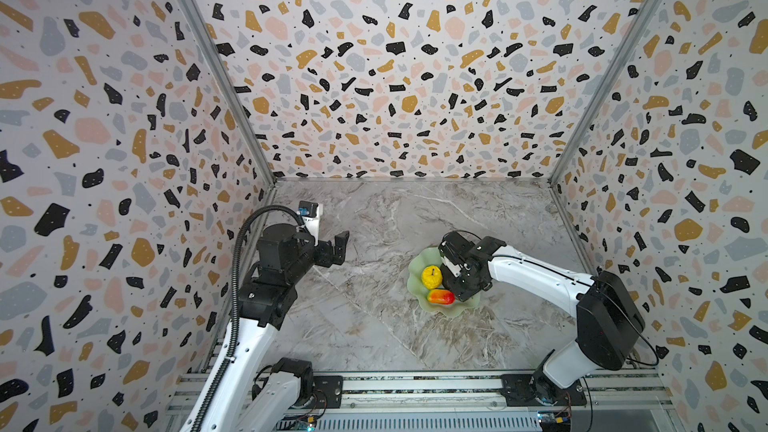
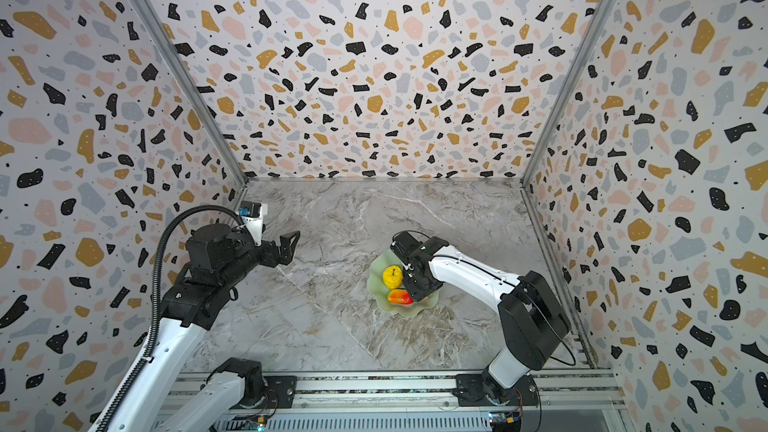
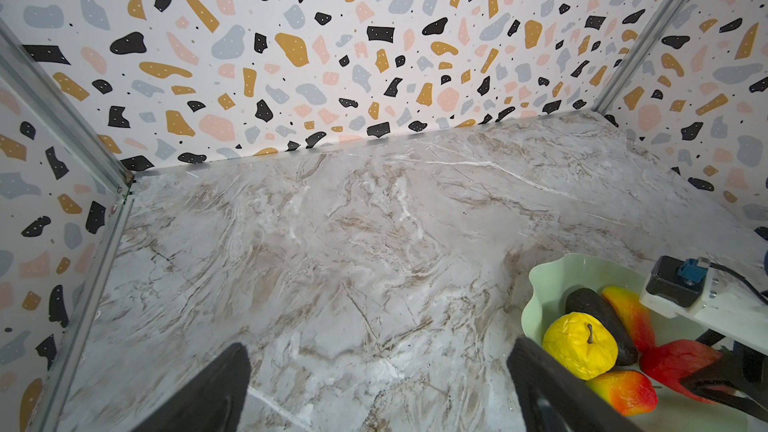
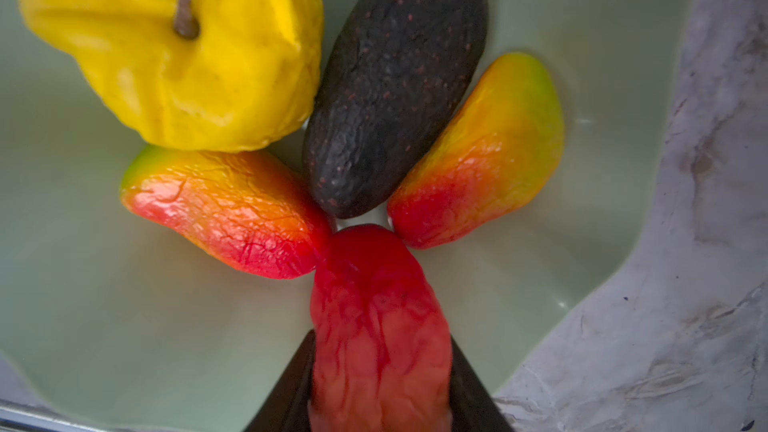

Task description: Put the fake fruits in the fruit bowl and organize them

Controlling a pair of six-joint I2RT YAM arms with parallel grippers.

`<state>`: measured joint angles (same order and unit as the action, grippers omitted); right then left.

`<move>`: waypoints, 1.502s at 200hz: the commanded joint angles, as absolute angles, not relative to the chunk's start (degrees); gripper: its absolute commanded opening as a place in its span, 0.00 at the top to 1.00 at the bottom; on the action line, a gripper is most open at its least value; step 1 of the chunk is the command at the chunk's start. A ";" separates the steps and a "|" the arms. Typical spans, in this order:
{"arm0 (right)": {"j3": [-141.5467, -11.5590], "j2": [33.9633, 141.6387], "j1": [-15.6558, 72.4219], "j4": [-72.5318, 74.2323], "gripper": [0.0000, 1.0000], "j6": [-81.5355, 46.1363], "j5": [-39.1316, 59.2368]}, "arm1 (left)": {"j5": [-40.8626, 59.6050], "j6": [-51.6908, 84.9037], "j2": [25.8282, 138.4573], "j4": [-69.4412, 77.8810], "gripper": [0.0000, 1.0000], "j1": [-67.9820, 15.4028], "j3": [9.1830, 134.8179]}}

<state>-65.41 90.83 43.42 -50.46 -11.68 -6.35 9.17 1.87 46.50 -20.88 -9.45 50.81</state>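
The mint-green fruit bowl (image 1: 457,310) (image 2: 399,312) (image 4: 124,326) sits right of the table's middle. In it lie the bumpy yellow fruit (image 1: 431,277) (image 4: 174,56), the dark avocado (image 4: 395,89) (image 3: 598,317) and two mangoes (image 4: 224,209) (image 4: 482,151), fanned out with their ends meeting. My right gripper (image 4: 380,351) hangs low over the bowl, opening around the red strawberry (image 4: 374,284) (image 3: 677,363), whose tip touches the other fruits. In both top views the right wrist hides the strawberry and avocado. My left gripper (image 1: 338,249) (image 3: 378,363) is open with nothing in it, above the table's left side.
The marble table (image 1: 374,326) is boxed in by terrazzo-patterned walls (image 1: 395,76) on three sides. A metal rail (image 1: 415,384) carrying both arm bases runs along the front edge.
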 commanded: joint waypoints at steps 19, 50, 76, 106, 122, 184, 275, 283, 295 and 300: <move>-69.32 87.61 44.10 -50.24 0.38 -10.64 -5.91 | 9.93 1.08 46.05 -18.63 0.00 -9.67 50.27; -70.98 85.12 44.07 -50.74 0.25 -10.22 -7.82 | 9.84 1.02 46.14 -18.63 0.00 -9.67 50.26; -72.42 83.67 43.69 -51.44 0.18 -9.92 -9.97 | 9.68 1.05 46.07 -18.89 0.00 -9.67 50.58; -70.50 76.83 40.34 -42.46 0.01 -8.99 -11.80 | 9.23 1.75 46.14 -18.69 0.00 -9.67 51.31; -63.95 68.91 35.33 -27.58 0.01 -6.38 -7.68 | 7.63 4.34 46.48 -15.91 0.00 -9.62 51.30; -23.42 49.40 12.94 35.11 0.01 -1.95 -12.03 | -19.02 14.45 50.06 5.83 0.00 -9.67 38.98; -9.71 72.04 9.78 62.07 0.01 -2.44 -16.01 | -33.48 3.93 59.90 60.01 0.00 -9.23 6.28; -11.43 73.89 9.78 61.14 0.01 -1.77 -16.25 | -33.52 3.10 61.67 61.13 0.00 -9.22 6.16; -13.31 75.92 9.42 60.25 0.01 0.13 -14.27 | -34.14 3.97 64.74 63.23 0.00 -8.60 5.80; -13.60 77.50 9.36 61.62 0.01 0.77 -14.61 | -33.69 3.94 65.88 64.03 0.00 -8.29 5.76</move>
